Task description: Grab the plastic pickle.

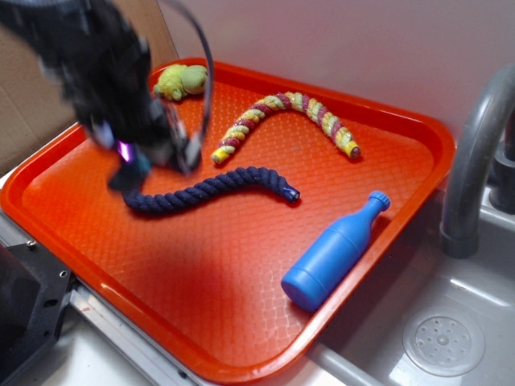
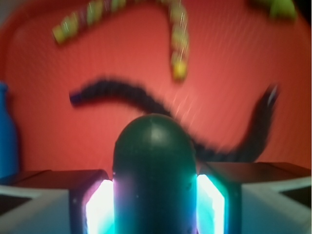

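The orange tray [image 1: 241, 265] takes up most of the tabletop, its right corner reaching a grey sink [image 1: 451, 338] with a curved faucet pipe [image 1: 475, 153]. A cardboard panel [image 1: 32, 104] stands behind the tray's left edge.

The robot arm [image 1: 96, 64] is blurred and hangs over the tray's left part. Its gripper [image 2: 155, 195] shows best in the wrist view: the jaws are closed in from both sides on the plastic pickle [image 2: 153, 165], the lit pads [image 2: 100, 207] pressing against its flanks. The pickle's rounded dark teal end sticks out beyond the jaws, with red tray surface showing behind it. In the exterior view the pickle itself is too blurred to pick out among the jaws, which sit just above the left end of the navy rope.

The blue bottle [image 1: 334, 253] lies on its side near the tray's right front edge, its cap towards the right corner. The navy rope [image 1: 209, 190] snakes across the tray's middle, one end under the gripper, the other well short of the bottle. The yellow and red rope [image 1: 290, 112] curves along the tray's far side, apart from the navy rope. A small green plush toy [image 1: 182, 80] rests at the tray's far left corner, touching the rim.
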{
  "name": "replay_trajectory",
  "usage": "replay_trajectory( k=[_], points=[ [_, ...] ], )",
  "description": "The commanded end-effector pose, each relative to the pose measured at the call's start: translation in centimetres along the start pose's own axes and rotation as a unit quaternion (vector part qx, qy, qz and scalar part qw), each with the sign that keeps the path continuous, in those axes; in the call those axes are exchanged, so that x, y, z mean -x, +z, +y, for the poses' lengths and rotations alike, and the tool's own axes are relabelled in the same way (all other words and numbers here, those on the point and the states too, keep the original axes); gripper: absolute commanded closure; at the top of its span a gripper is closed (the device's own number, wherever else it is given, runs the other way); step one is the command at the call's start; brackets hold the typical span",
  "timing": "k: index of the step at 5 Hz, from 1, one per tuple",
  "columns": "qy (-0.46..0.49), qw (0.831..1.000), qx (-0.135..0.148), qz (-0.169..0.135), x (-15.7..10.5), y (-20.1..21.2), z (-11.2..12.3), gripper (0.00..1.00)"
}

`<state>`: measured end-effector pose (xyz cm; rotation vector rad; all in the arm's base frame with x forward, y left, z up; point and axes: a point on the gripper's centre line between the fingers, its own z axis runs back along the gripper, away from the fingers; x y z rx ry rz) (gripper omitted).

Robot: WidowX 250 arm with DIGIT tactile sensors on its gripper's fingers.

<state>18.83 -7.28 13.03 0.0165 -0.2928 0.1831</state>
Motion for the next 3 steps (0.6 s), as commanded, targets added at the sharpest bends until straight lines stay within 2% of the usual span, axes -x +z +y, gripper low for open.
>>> replay_trajectory(
  k=[1, 2, 3],
  points=[
    [0.019, 0.997, -0.026, 0.070, -6.7, 4.8, 1.5, 1.00],
    [0.045, 0.995, -0.003, 0.092, -7.1, 4.2, 3.0, 1.00],
    [0.048, 0.995, 0.006, 0.092, -7.3, 4.0, 3.3, 1.00]
  ],
)
